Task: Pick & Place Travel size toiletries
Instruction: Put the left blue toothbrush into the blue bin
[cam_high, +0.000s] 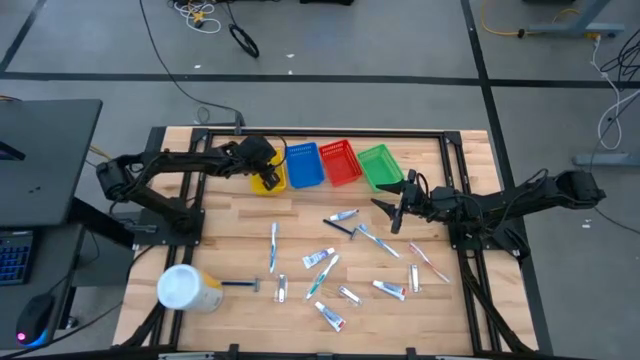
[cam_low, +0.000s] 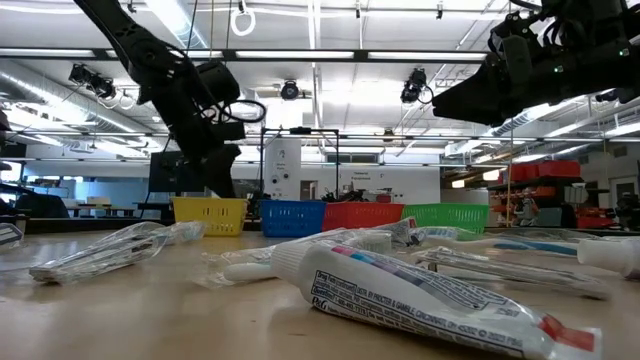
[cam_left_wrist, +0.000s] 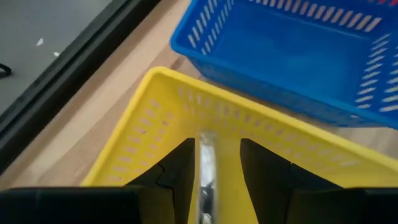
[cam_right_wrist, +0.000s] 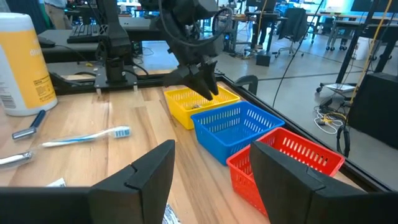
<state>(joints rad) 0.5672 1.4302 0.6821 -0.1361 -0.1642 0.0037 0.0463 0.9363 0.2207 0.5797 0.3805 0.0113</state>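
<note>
The left hand (cam_left_wrist: 217, 180) hangs over the yellow basket (cam_high: 268, 180) at the far left of the desk (cam_high: 230, 250). Its fingers (cam_left_wrist: 177, 171) stand partly apart, and a thin silvery item (cam_left_wrist: 206, 168), perhaps a sachet, lies between them inside the basket. Whether the fingers touch it cannot be told; it looks released or close to it.

Just right of the yellow basket sit a blue basket (cam_high: 304, 164), a red basket (cam_high: 340, 162) and a green basket (cam_high: 379, 165), in a row along the far edge.

The right hand (cam_high: 400, 208) hovers wide and empty just near of the green basket, above the right half of the desk.

The other toiletries lie scattered across the middle and near part of the desk: a white tube (cam_high: 343, 215), a toothbrush (cam_high: 273, 246), a second tube (cam_high: 319, 258), a dark razor (cam_high: 240, 285) and more small pieces near them. A large white-and-yellow container (cam_high: 188, 289) lies at the near left.

What could go wrong, as a judgement: if the silvery item clings to a finger, lifting the left hand may drag it back out over the basket rim. A lift that swings rightward could also knock the yellow basket against the blue one. On the right, the tubes lie close together, so a wide grab could catch two or push a neighbour away.
</note>
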